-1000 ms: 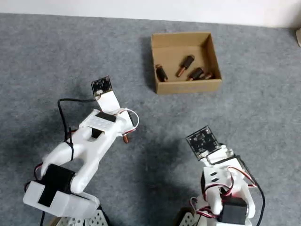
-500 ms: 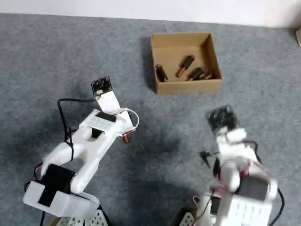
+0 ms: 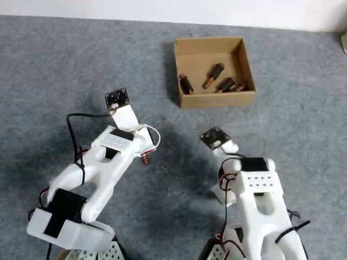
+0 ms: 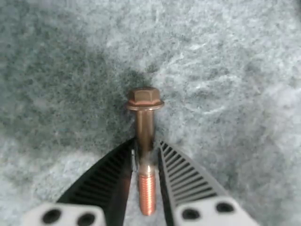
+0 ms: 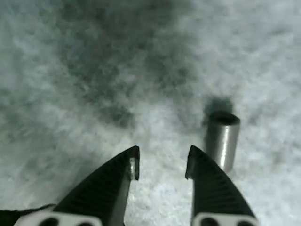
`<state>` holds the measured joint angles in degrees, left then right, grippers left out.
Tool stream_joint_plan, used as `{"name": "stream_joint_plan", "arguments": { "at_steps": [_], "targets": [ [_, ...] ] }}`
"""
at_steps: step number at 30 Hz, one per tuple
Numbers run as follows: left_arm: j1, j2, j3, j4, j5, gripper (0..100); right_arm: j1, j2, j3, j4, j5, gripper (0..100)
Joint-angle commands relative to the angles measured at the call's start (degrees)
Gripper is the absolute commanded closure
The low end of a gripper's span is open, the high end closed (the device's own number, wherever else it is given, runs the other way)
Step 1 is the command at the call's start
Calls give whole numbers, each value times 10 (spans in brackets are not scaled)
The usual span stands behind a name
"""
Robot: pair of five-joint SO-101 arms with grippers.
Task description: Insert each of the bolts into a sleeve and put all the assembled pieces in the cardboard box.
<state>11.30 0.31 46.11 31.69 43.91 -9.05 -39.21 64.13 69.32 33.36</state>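
Observation:
A copper bolt [image 4: 144, 123] with a hex head is clamped by its shank in my left gripper [image 4: 146, 151], just above the grey carpet. From above, the bolt [image 3: 145, 159] pokes out under the left arm's wrist. A grey metal sleeve [image 5: 222, 139] lies on its side on the carpet, just outside one fingertip of my right gripper [image 5: 162, 159], which is open with nothing between its fingers. The right arm [image 3: 255, 187] reaches over the middle of the carpet. The cardboard box [image 3: 217, 99] at the back holds several assembled pieces [image 3: 213, 75].
Grey carpet [image 3: 65, 65] covers the whole table. A white wall strip [image 3: 162, 8] runs along the far edge. Open carpet lies between the two arms and in front of the box.
The right arm has moved a little left and back toward the near edge, and its gripper has come down toward the carpet. The left arm and its bolt have kept still.

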Motion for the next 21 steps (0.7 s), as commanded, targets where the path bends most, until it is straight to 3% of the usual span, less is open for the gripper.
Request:
{"name": "stream_joint_plan", "arguments": {
  "at_steps": [1,7,12,21],
  "targets": [
    [-11,1,-17,-2,-1,995,0,1,6,-28,-6,847],
    [-11,1,-17,-2,-1,995,5,0,0,-37,47,847],
    [-11,1,-17,-2,-1,995,17,0,-30,-7,46,847],
    [-11,1,-17,-2,-1,995,124,7,-115,7,98,847]
  ]
}}
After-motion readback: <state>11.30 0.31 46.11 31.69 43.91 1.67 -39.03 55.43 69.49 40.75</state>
